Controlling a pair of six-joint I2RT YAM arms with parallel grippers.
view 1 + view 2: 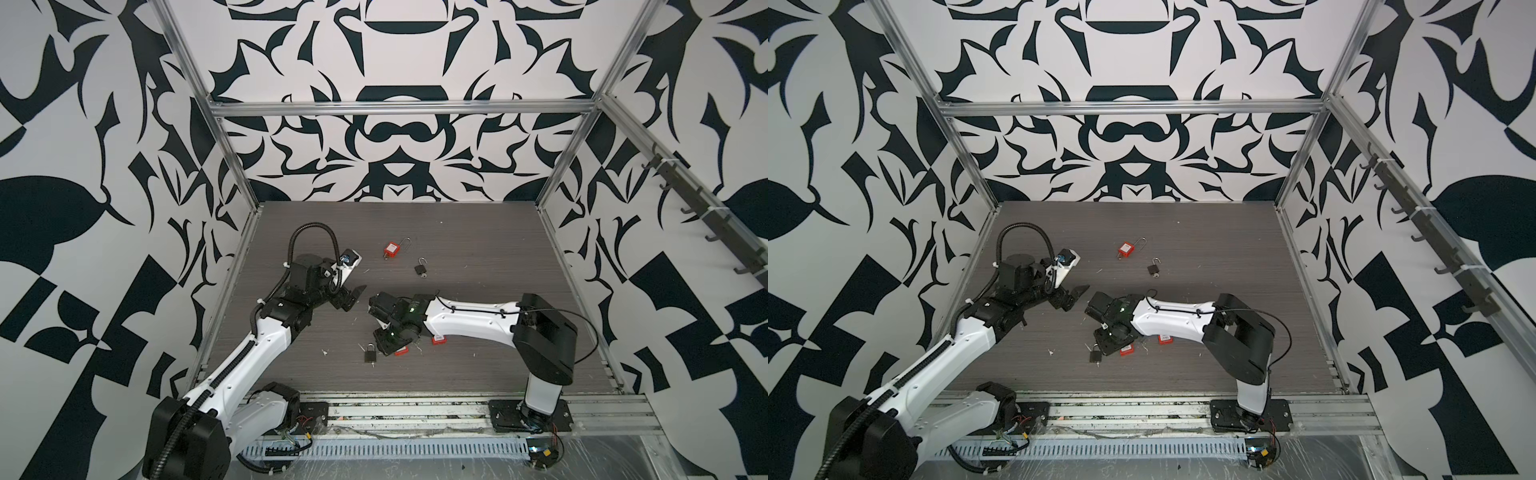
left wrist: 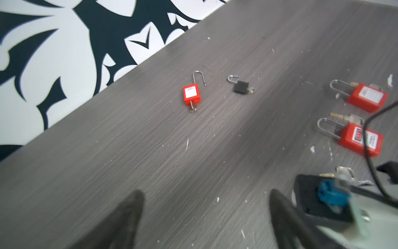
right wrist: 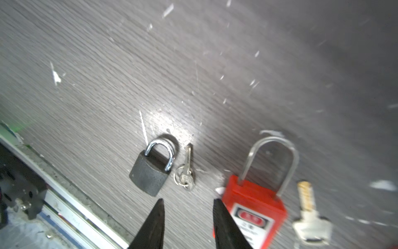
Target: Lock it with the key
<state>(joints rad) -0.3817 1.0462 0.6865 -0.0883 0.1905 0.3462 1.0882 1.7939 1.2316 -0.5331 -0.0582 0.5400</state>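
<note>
1. Table (image 1: pixel 478 249): grey wood-grain top, flecked with pale chips. All locks and keys lie on it.

2. Left arm (image 1: pixel 266 345): reaches in over the left part of the table.

3. Right arm (image 1: pixel 469 318): stretches across toward the middle, with its wrist bent down over the near cluster of locks.

4. Left gripper (image 2: pixel 205 194): jaws spread wide, with nothing between them and touching nothing. It hangs above bare table, well apart from every lock.

5. Right gripper (image 3: pixel 188 200): jaws parted by a narrow gap and holding nothing. The tips hover just short of the ringed key, between the near black padlock and the near red padlock.

6. Near red padlock (image 3: pixel 252 207): lies flat beside the right fingertip (image 3: pixel 224 217), its shackle seated in the body.

7. Second red padlock (image 1: pixel 438 340): mostly hidden under the right arm.

8. Far red padlock (image 1: pixel 392 248): toward the back of the table, its shackle swung open and a key (image 2: pixel 192 107) in its base.

9. Near black padlock (image 3: pixel 149 174): shackle shut, lying flat.

10. Far black padlock (image 1: pixel 421 269): just beside the far red padlock. Its shackle looks open.

11. Large key (image 3: pixel 310 215): loose, beside the near red padlock.

12. Ringed key (image 3: pixel 186 172): loose, just beside the near black padlock and not inserted.
</note>
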